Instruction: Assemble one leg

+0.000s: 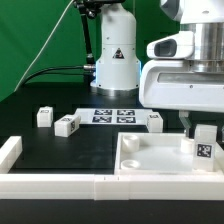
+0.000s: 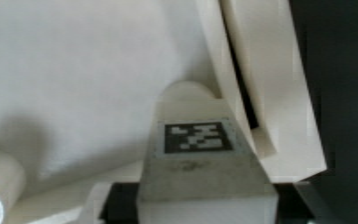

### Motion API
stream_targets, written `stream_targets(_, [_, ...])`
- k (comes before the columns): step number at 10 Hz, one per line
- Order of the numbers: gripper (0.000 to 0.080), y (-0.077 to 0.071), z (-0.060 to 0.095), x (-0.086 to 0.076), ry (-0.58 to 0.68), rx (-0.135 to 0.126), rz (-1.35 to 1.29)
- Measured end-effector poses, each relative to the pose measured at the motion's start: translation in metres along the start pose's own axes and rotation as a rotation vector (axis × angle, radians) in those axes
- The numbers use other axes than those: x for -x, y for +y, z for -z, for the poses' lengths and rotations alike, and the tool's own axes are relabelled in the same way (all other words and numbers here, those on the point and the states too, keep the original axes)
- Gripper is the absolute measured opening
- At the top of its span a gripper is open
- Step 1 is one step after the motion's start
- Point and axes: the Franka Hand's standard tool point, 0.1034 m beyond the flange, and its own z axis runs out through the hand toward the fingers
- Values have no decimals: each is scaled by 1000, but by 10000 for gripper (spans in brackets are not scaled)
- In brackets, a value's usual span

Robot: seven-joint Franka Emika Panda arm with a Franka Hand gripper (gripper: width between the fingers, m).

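The end effector (image 1: 203, 134) is gripping a tagged white leg (image 1: 204, 148) between closed fingers, holding it upright over the tabletop (image 1: 150, 156).

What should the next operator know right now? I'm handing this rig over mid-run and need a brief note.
Gripper: shut on the held leg, standing upright over the tabletop near its corner on the exterior view's right. The wrist view shows its tag close to the tabletop's edge.
Other legs: three loose on the black mat, at and.
Marker board: behind them, not part of the job.
Done: one leg picked up and brought to the tabletop.
Left: I cannot tell whether it is seated in its corner hole; confirm, finish fastening it, then release.
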Motion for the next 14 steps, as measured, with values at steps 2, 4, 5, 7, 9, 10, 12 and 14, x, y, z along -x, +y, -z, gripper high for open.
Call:
stream_targets(2, [294,10,0,-3,20,33,-206])
stream_targets(4, [301,21,1,-4,32,71,-331])
stream_targets(5, [305,27,1,-5,30,86,-410])
stream_targets(7, [308,33,2,-7,32,97,-459])
stream_targets(9, [415,33,1,-7,32,94,-456])
stream_targets(10, [551,33,2,-7,32,94,-456])
stream_targets(12, [619,33,2,-7,32,94,-456])
stream_targets(14, [648,33,2,-7,32,94,-456])
